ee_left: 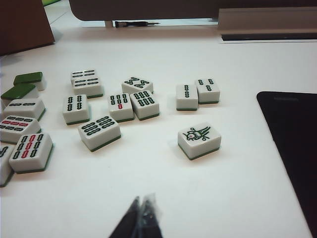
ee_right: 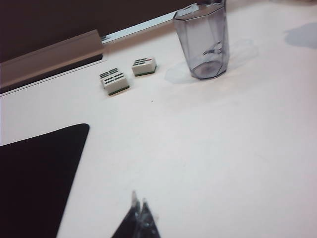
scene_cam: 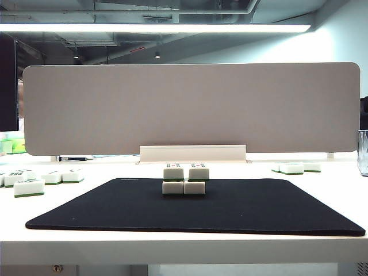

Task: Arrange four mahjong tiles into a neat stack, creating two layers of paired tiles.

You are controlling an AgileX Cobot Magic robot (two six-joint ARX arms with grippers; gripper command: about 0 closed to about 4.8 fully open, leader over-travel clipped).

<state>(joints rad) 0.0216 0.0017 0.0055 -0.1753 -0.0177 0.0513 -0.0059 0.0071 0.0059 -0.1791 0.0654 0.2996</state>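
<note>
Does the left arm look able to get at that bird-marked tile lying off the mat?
Probably yes. The bird tile lies alone on bare table, clear of its neighbours, and the shut left gripper hovers close with nothing between them.

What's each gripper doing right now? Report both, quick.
Left gripper: shut, holding nothing, above the white table beside the loose mahjong tiles.
Right gripper: shut, holding nothing, above the table near the black mat.

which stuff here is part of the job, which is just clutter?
Job: the stack of four mahjong tiles on the black mat.

Clutter: loose tiles beside the mat, clear cup, screwdriver. Left gripper and right gripper shut, holding nothing.
</note>
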